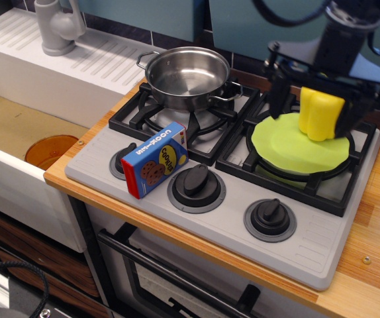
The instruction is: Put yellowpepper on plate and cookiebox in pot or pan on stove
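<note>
My gripper [312, 106] stands spread apart, jaws either side of the yellowpepper [319, 114], which rests between them on the plate's [289, 149] far edge. Lifting carelessly, I could clip it off. The cookiebox [155, 159], well to my left on the stove [309, 248], reads "COOKIES"; the pot [187, 76] is empty.

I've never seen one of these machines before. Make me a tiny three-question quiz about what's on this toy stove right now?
1. True or false: the pot has something inside it.
2. What does the yellowpepper rest on? A) the plate B) the cookiebox C) a knob
3. Fill in: the pincer is ____, its fingers spread either side of the pepper.

Key: 1 false; 2 A; 3 open
</note>
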`<state>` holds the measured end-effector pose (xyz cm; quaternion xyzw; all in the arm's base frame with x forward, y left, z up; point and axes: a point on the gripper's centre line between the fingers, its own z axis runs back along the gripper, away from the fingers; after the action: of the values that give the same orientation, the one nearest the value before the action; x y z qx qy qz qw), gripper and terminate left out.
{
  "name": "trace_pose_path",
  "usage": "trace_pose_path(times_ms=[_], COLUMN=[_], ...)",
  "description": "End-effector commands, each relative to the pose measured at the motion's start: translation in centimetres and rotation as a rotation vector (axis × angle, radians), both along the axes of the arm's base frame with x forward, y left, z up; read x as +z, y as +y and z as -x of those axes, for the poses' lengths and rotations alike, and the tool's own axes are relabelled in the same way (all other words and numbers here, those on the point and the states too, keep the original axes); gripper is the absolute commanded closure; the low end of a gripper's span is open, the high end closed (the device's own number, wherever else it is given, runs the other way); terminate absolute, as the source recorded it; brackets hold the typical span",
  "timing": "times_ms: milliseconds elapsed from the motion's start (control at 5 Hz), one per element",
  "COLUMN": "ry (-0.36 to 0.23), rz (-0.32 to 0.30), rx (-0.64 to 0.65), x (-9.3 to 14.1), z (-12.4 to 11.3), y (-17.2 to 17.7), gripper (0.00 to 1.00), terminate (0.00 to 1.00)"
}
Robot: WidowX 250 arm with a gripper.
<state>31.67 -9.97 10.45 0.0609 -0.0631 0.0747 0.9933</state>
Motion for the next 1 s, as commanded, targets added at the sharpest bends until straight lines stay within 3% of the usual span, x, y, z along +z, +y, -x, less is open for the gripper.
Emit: trace_pose_path(times_ms=[0, 400, 800], ry=[-0.07, -0.062, -0.076], rz=[-0.05, -0.077, -0.08], rx=[-0.031, -0.028, 0.003], x=[3.8, 3.5, 2.3], z=[-1.1, -0.7, 1.5], y=[6.8, 12.7, 14.4], gripper=[0.0, 0.0, 0.0], terminate=[0.0, 0.0, 0.0])
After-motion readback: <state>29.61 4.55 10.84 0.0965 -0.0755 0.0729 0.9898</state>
